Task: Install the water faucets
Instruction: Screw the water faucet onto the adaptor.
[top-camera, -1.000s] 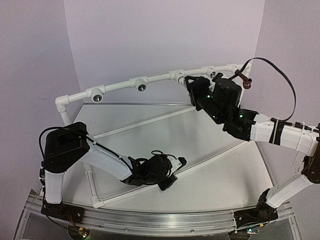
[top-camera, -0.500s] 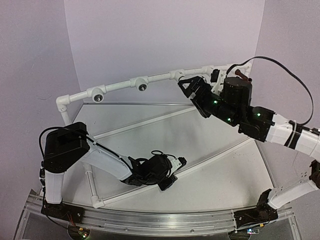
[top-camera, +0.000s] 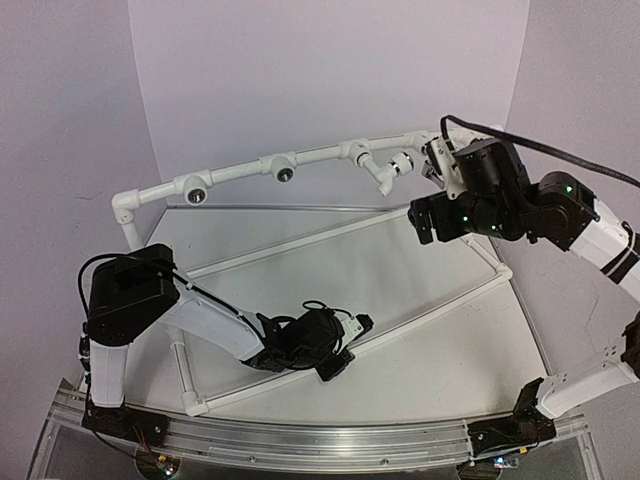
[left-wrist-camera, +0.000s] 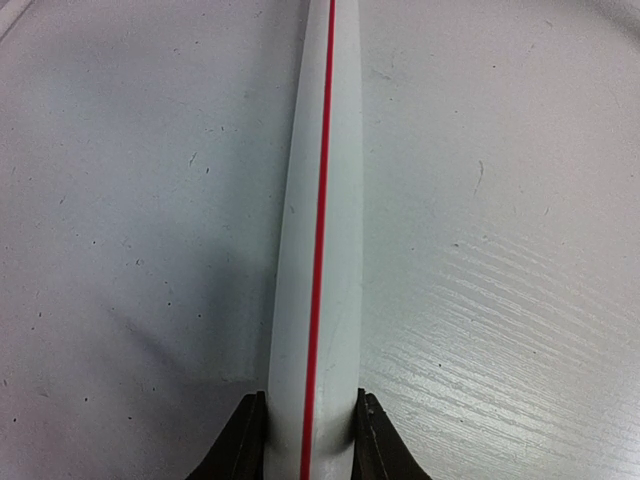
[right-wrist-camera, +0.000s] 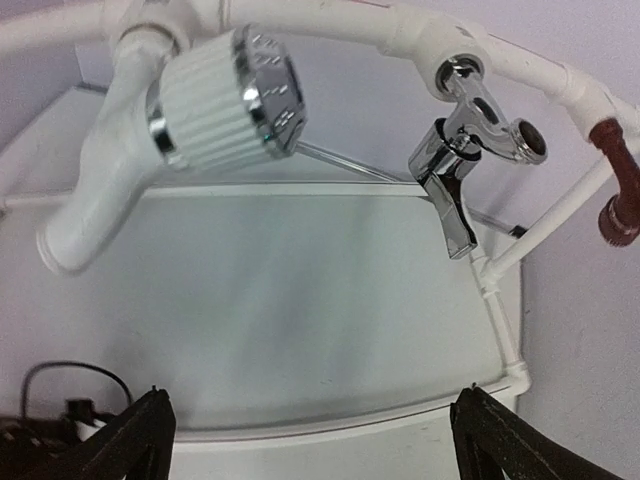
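Note:
A white plastic water faucet (top-camera: 385, 170) with a ribbed chrome-faced knob (right-wrist-camera: 215, 100) sits in the rear PVC pipe frame (top-camera: 320, 155), spout slanting down-left. To its right, a shiny silver faucet (right-wrist-camera: 465, 150) and a dark red-brown one (right-wrist-camera: 620, 190) are mounted on the same frame. My right gripper (right-wrist-camera: 312, 398) is open and empty, drawn back from the white faucet; in the top view it (top-camera: 425, 215) hangs to the faucet's right. My left gripper (left-wrist-camera: 310, 400) is shut on a white pipe with a red stripe (left-wrist-camera: 320, 250) lying on the table, low at centre (top-camera: 345, 345).
Two white tee sockets with dark holes (top-camera: 193, 190) (top-camera: 284, 172) stand on the frame's left part. Thin white pipes (top-camera: 300, 240) cross the grey table (top-camera: 400, 330). Purple walls close in behind and on both sides. A black cable (top-camera: 560, 150) arcs over the right arm.
My right gripper opened, let go of the white faucet and swung back to the right, uncovering it on the frame. The left arm stayed still.

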